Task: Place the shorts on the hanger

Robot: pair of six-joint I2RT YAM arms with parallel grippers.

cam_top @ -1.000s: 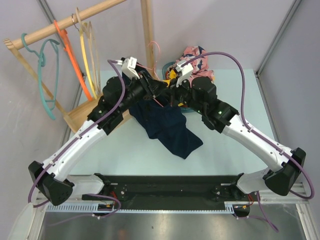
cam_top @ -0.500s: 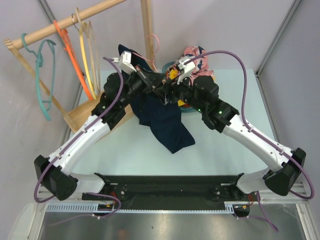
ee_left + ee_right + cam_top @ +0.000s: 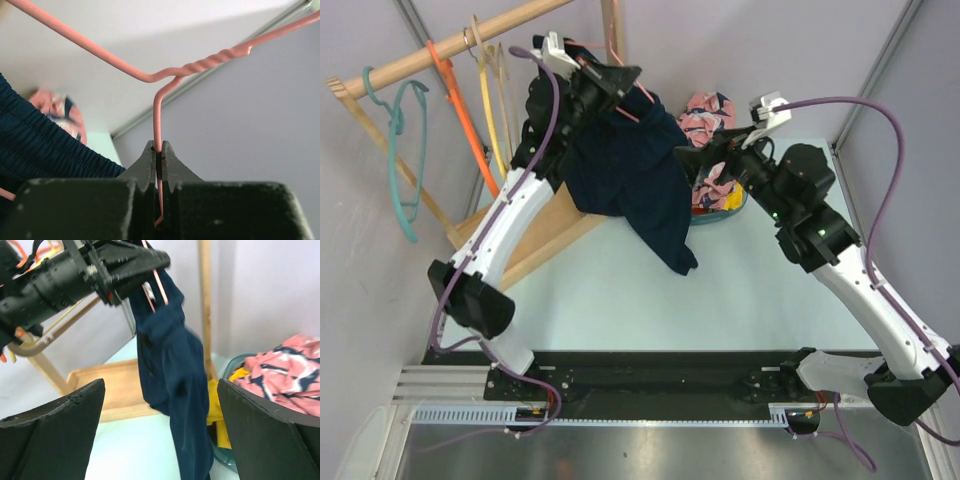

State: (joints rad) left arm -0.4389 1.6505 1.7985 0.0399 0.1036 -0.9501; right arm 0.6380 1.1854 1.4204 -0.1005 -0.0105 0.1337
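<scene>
Hanging from the hanger (image 3: 200, 65), the shorts (image 3: 630, 170) drape down w/ one leg end low over the table (image 3: 620, 300), beside the wooden rack (image 3: 470, 35). L gripper (image 3: 156, 150) fingers pinched tight on hanger's wire arm. R gripper (image 3: 160, 385) spread wide, holding nothing, apart from shorts, above basket (image 3: 732, 205) w/ pink floral garment (image 3: 705, 110).

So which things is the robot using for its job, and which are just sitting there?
In the job: shorts, pink hanger, left gripper pinching it.
Just sitting: floral garment, yellow garment, orange hanger, teal hanger, wooden rack.
</scene>
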